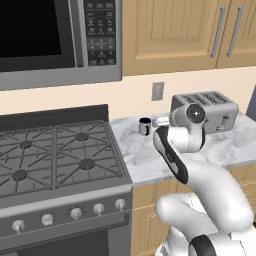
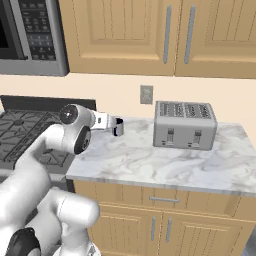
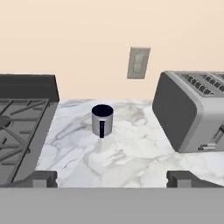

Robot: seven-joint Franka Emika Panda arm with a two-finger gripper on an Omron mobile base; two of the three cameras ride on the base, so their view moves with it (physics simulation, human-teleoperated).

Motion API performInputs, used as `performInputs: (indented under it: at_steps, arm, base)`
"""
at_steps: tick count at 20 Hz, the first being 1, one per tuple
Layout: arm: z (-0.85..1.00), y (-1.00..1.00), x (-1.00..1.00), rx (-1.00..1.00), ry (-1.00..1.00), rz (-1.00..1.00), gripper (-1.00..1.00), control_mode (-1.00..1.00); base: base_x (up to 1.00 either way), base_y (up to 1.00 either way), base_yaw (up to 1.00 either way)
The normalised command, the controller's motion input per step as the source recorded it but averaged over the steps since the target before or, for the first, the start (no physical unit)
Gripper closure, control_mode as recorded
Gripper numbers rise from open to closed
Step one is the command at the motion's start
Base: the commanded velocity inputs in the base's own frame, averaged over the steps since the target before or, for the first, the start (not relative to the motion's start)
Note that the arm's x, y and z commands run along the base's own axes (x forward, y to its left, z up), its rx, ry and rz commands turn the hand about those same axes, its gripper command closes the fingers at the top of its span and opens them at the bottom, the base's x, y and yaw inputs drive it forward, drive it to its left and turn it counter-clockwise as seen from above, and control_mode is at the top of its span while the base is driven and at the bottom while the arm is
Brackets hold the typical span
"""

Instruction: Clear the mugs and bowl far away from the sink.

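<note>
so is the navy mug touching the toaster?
No, the navy mug stands apart from the toaster with bare counter between.

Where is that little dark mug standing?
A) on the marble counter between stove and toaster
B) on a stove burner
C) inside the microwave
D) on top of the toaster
A: the mug stands upright on the counter, stove on one side, toaster on the other.

Lighting was flat and even everywhere, typical render look, no obvious light source. Barely any shadows: just a faint one under the toaster (image 2: 184,125) on the bench (image 2: 165,162). No glare, no blur, edges slightly jaggy and low-res.
</note>
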Motion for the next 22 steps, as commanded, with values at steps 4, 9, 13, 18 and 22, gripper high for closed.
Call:
performInputs:
  at_steps: [4, 9, 13, 18, 22]
  arm:
    - [0.87, 0.00, -0.96, 0.00, 0.00, -0.09, -1.00, -1.00]
    - [0.79, 0.00, -1.00, 0.00, -0.01, -0.01, -1.00, -1.00]
    - [0.64, 0.04, -1.00, 0.00, -0.01, 0.00, -1.00, -1.00]
    - [0.65, 0.00, -1.00, 0.00, 0.00, 0.00, -1.00, -1.00]
    - [0.32, 0.00, -1.00, 0.01, 0.01, 0.00, -1.00, -1.00]
  base:
    - [0.00, 0.00, 0.00]
    - [0.00, 0.00, 0.00]
    - [0.00, 0.00, 0.00]
    - [0.00, 0.00, 0.00]
    - [0.00, 0.00, 0.00]
